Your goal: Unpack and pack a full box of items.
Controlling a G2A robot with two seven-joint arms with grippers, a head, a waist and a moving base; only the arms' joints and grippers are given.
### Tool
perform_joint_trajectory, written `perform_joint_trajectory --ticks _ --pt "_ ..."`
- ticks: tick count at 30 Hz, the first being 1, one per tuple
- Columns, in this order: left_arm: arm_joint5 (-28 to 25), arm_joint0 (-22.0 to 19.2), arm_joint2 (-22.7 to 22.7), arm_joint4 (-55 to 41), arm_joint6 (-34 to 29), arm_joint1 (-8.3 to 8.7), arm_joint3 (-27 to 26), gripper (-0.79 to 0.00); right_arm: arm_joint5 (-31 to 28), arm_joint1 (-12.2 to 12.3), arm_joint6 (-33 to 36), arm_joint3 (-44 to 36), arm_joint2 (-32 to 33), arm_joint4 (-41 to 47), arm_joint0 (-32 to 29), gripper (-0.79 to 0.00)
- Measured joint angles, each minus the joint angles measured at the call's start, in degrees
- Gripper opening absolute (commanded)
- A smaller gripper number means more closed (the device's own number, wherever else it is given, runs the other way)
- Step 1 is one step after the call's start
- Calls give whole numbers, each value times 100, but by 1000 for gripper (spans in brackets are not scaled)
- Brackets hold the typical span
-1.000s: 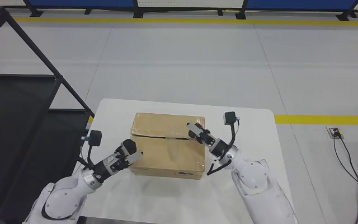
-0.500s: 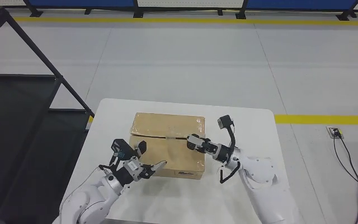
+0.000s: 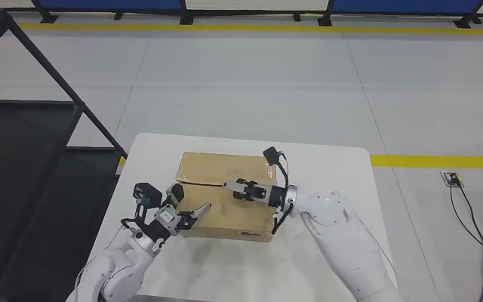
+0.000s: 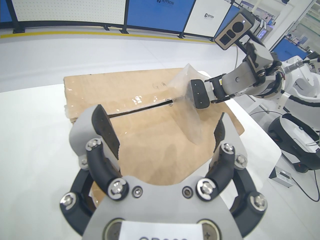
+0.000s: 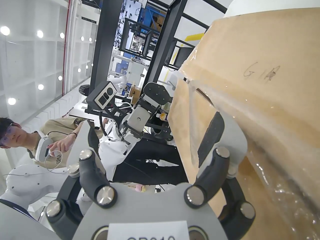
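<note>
The box, a closed brown cardboard carton, sits in the lower middle of the top view on the white table. The right gripper lies over the centre of the box top; its fingers are spread, with one pad over the cardboard and the other off to the side of it. The left gripper is at the box's lower-left edge in the top view, its fingers also spread wide with nothing between them; whether it touches the box I cannot tell. Glossy clear tape covers the line where the top flaps meet; a loose flap of it stands up off the box just beside the right gripper; a dark slit shows along that line.
</note>
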Motion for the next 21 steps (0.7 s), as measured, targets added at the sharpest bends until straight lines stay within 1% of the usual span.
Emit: perform_joint_trajectory --ticks 5,11,15,21 --pt "33 -38 -14 6 -4 -13 57 0 -143 -19 95 157 -61 220 139 0" --pt "163 -195 32 194 91 -41 201 0 -110 -86 -170 413 -151 543 311 0" --pt "56 -285 134 786 263 -43 261 0 -132 -131 -282 586 -210 751 427 0" --pt "-221 -317 312 1359 574 -55 333 0 -163 -175 -343 766 -270 926 562 0"
